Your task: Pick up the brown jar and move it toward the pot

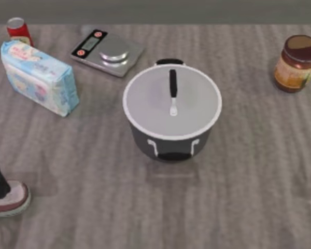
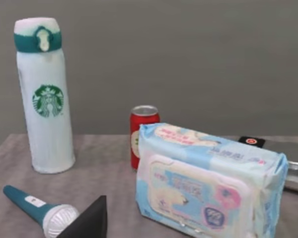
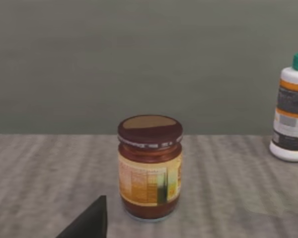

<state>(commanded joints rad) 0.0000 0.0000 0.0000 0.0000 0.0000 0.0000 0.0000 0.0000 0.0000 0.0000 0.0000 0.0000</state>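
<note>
The brown jar [image 1: 296,63] stands upright at the table's far right, with a dark brown lid and an orange-yellow label. The right wrist view shows the jar [image 3: 150,168] straight ahead of my right gripper [image 3: 131,230], apart from it. One black finger [image 3: 92,223] shows, with nothing held and the gripper open. The pot [image 1: 172,111], dark grey with a grey-white lid and a black bar handle, sits mid-table. My left gripper [image 1: 8,199] is parked at the front left, open and empty.
A pack of wipes [image 1: 39,77], a red can [image 1: 19,30] and a silver kitchen scale [image 1: 108,51] lie at the back left. A white tumbler [image 2: 45,96] and a teal-handled tool [image 2: 39,210] are near the left arm. A white bottle [image 3: 292,111] stands beyond the jar.
</note>
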